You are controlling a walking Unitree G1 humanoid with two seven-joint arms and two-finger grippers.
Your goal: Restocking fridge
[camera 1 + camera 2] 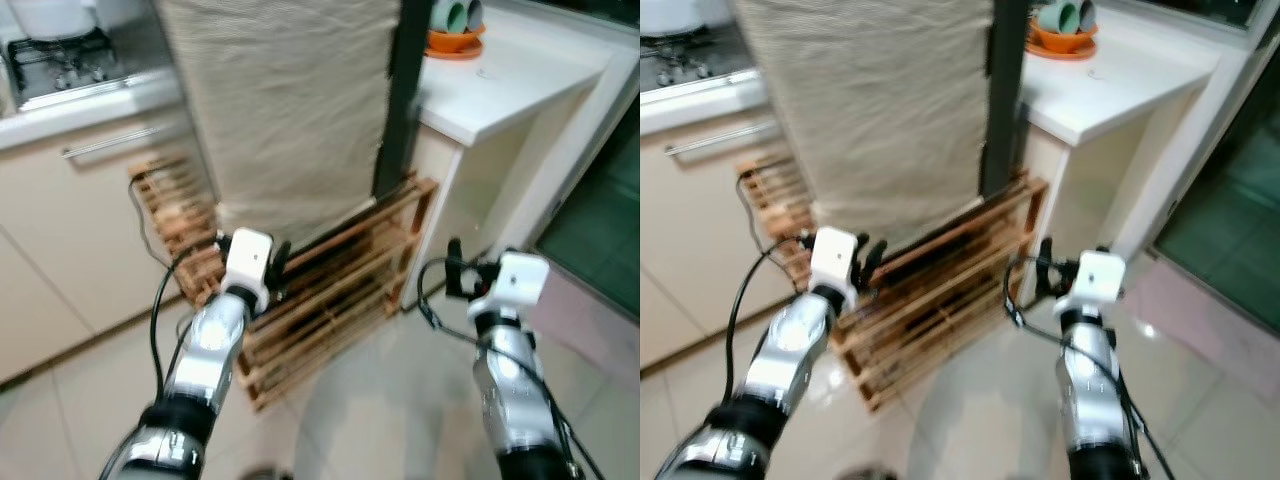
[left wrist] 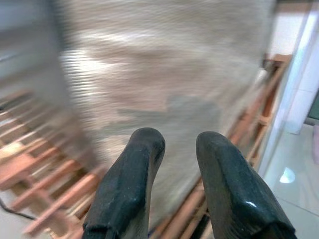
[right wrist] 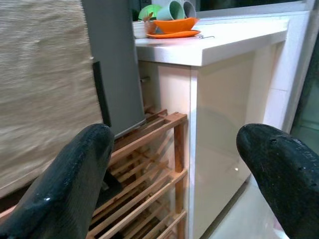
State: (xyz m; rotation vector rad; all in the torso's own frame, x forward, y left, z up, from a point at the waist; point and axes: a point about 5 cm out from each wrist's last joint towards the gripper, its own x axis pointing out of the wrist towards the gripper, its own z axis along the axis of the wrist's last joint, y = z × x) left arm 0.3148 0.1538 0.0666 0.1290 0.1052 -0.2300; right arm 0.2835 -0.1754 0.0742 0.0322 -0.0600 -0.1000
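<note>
Kitchen seen from the robot's head, slightly blurred. At centre, a tall fridge (image 1: 400, 90) with a dark edge, its front draped in a beige woven cloth (image 1: 290, 100), standing on a low wooden slatted rack (image 1: 330, 290) on the pale tiled floor (image 1: 390, 400). At 2 o'clock, a white tabletop (image 1: 510, 85) just beside the fridge, carrying an orange bowl (image 1: 452, 42) on an orange plate, with green and grey cups (image 3: 175, 9) upturned in it. At 10 o'clock, a gas hob (image 1: 60, 60) above cream cabinet fronts with a steel bar handle (image 1: 115, 140).

Left hand (image 1: 278, 258) raised at 8 o'clock, in front of the cloth's lower edge above the rack, fingers (image 2: 132, 179) slightly spread with a narrow gap, pinching nothing. Right hand (image 1: 1043, 262) raised at 4 o'clock, near the rack's end and the tabletop's white side panel, fingers (image 3: 70, 184) spread wide, empty.
</note>
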